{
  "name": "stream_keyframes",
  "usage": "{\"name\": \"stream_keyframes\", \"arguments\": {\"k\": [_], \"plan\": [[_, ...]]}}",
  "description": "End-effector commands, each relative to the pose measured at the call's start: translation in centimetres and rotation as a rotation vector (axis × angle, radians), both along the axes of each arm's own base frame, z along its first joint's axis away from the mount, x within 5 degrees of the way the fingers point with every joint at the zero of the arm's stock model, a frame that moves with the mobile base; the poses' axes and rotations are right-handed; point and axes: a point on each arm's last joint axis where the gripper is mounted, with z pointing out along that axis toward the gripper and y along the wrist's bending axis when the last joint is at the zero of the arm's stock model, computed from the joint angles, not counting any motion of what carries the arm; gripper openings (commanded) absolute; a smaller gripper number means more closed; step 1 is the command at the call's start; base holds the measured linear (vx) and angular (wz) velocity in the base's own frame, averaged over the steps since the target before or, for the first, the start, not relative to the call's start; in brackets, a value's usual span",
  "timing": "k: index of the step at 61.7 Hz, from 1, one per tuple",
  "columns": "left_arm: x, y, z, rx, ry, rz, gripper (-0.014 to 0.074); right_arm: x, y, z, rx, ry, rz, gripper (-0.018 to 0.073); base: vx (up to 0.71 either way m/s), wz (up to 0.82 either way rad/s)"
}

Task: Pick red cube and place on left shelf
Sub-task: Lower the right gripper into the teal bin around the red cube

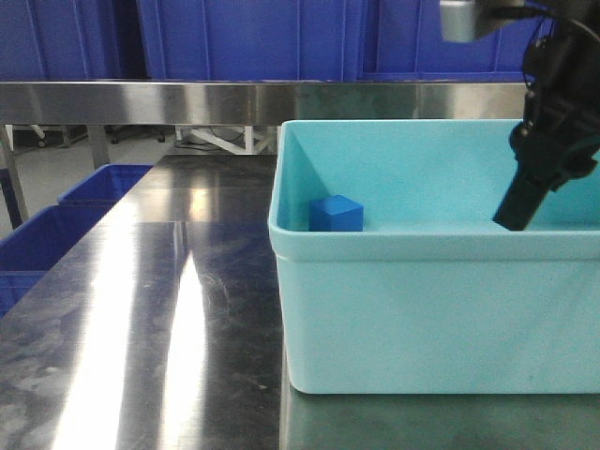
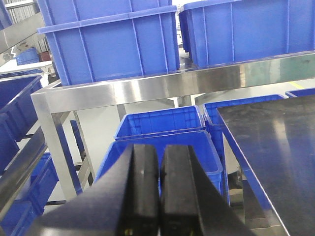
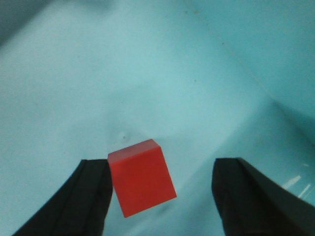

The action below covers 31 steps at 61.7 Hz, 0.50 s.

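- Red cube (image 3: 141, 178) not lifted yet; lies on the floor of the teal bin (image 1: 422, 309), between the fingers of the right gripper (image 3: 162, 164).
- Sits close against the finger on picture-left, touching or just short of it (cannot tell which); clear gap to the other finger.
- Right gripper spread wide, grasping nothing; reaches down inside the bin, apparently at cube level.
- Left gripper (image 2: 158, 162) nearly closed, pads a narrow gap apart, nothing seen between them; hangs off to the side of the counter (image 1: 141, 309), facing the blue crates (image 2: 113, 44).
- Progress, as a judgement: early. Approach looks done, grasp not made.
- Left to do: close on the cube, lift it over the bin wall, carry it to the left shelf (image 2: 147, 88), let go.
- No cube seen anywhere on the shelf; only crates on and under its steel rail.
- Front view only: bin standing on the steel counter, right gripper dipping in at the right end, a blue cube (image 1: 336, 214) at the left end. Shows no red cube at all.
- Right wrist view only: red cube and the finger spread. Shows no counter, no shelf.
- Left wrist view only: left gripper and shelf frame. Shows no bin, no cube.
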Motion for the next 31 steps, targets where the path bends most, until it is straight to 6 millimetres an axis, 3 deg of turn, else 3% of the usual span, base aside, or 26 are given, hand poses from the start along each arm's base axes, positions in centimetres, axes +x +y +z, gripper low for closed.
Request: {"name": "stream_keyframes", "arguments": {"k": [1, 31], "plan": [[0.0, 0.0, 0.1, -0.005, -0.069, -0.006, 0.0106, 0.4, 0.0, 1.5, -0.014, -0.064, 0.024, 0.0545, 0.00, 0.00], [0.0, 0.0, 0.1, -0.005, -0.069, -0.006, 0.0106, 1.0, -0.2, 0.4, -0.083, -0.047, 0.056, 0.0545, 0.00, 0.00]]}}
